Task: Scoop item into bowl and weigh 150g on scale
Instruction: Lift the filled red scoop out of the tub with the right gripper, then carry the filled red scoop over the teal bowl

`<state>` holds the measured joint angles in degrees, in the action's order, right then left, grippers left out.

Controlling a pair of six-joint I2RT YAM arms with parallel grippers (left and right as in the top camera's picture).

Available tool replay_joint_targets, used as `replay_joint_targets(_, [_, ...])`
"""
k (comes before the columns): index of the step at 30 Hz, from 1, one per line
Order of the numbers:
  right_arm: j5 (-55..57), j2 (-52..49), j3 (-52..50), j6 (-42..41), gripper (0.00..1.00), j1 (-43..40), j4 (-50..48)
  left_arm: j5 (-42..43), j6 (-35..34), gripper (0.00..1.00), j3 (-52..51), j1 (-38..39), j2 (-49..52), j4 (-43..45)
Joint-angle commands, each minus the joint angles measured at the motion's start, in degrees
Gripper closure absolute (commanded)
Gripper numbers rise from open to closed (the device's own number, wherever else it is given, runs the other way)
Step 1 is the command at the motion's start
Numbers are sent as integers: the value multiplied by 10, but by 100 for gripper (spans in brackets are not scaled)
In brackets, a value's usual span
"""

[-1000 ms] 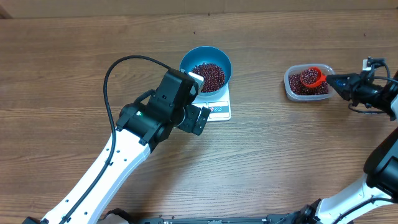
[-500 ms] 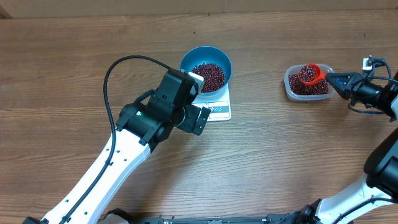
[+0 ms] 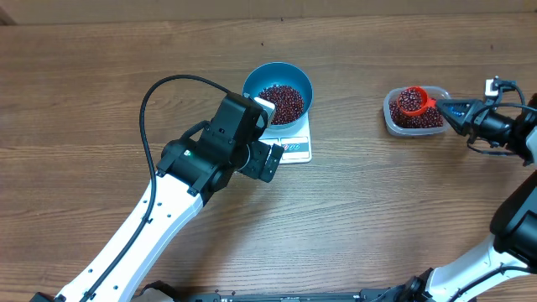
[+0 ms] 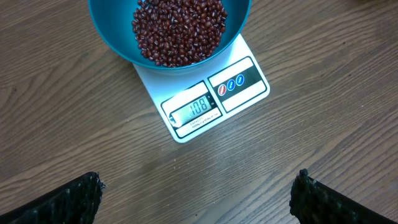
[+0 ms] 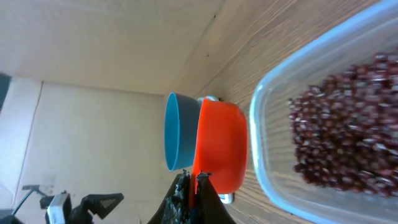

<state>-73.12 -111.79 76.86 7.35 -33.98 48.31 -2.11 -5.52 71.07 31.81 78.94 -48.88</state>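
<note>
Overhead, the brown wooden table (image 3: 101, 75) fills the frame. The white-and-black left arm (image 3: 159, 210) reaches from the near left toward the middle. Its left gripper (image 4: 196, 202) hangs with jaws spread wide and nothing between them, just near of the scale. The round deep blue bowl (image 3: 248, 84) sits on the far part of the small flat white rectangular scale (image 3: 295, 149), whose grey display reads 108 in the left wrist view. A clear rounded-rectangular plastic tub (image 3: 388, 117) stands well apart on the right. The right gripper (image 3: 449, 109) is clamped on the handle of a small orange plastic scoop (image 3: 413, 101), which is held over the tub's left end. Small dark red-maroon oval beans (image 3: 281, 101) heap in the bowl; more lie in the tub and fill the scoop.
</note>
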Motion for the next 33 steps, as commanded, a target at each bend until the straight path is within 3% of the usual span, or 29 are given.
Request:
replay_joint_targets(1, [-51, 1, 0, 7, 96, 25, -2, 2, 13, 0, 7, 1, 5, 0])
replay_joint_targets(20, [-110, 1, 0, -3, 96, 200, -36, 2, 13, 0, 7, 1, 5, 0])
replay_joint_targets(26, [-110, 1, 0, -59, 96, 240, -79, 2, 13, 0, 7, 1, 5, 0])
replay_joint_targets(33, [-103, 1, 0, -172, 96, 291, -203, 2, 13, 0, 7, 1, 5, 0])
